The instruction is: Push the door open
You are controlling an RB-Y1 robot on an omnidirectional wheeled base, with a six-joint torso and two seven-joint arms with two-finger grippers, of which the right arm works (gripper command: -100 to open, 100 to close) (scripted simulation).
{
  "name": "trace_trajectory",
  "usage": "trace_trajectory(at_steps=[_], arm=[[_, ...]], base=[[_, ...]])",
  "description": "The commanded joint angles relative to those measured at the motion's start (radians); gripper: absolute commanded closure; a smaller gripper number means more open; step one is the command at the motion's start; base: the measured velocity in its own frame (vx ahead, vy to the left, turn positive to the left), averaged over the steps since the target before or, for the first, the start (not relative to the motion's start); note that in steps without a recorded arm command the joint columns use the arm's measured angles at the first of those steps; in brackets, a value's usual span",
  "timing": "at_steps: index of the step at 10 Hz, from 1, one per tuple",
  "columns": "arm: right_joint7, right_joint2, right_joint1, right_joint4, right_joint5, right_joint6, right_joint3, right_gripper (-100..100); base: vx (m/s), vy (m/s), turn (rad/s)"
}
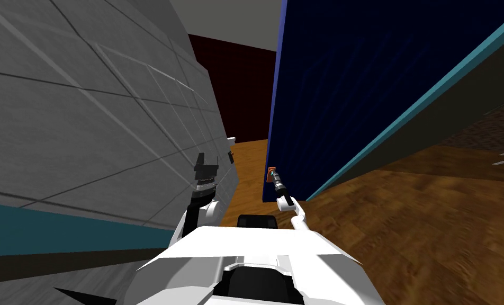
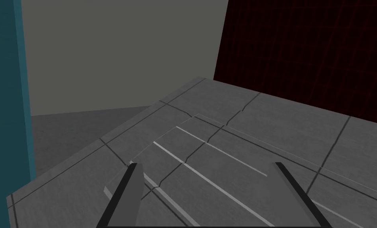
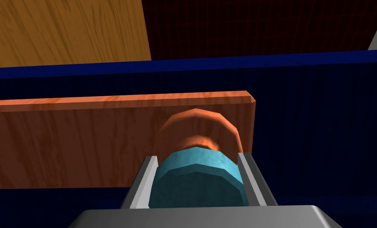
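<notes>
The right gripper (image 3: 197,158) grips the teal knob (image 3: 197,180) between its fingers. The knob sits on an orange plate (image 3: 65,138) by the dark blue door's (image 1: 325,79) edge, on the right. The left gripper (image 2: 205,166) stands wide open against a grey panelled surface (image 1: 87,106).

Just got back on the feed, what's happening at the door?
The right gripper has its fingers shut on the teal knob, which sits on an orange-brown plate on the dark blue door. The left gripper hangs open beside the grey panelled wall.
</notes>
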Motion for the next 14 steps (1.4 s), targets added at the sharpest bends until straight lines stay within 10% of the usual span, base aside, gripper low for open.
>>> trace_trajectory(at_steps=[1,10,11,14], arm=[[0.000,0.000,0.001,0.001,0.000,0.001,0.000,100],[0.057,-0.027,-0.025,0.032,-0.044,0.001,0.020,100],[0.048,-0.022,-0.009,0.014,-0.040,0.005,0.030,-100],[0.046,-0.020,0.000,0.001,-0.042,0.009,0.037,-100]], base=[[-0.025,-0.005,0.009],[0.115,0.004,-0.128],[-0.025,0.040,-0.070],[-0.199,0.029,0.000]])
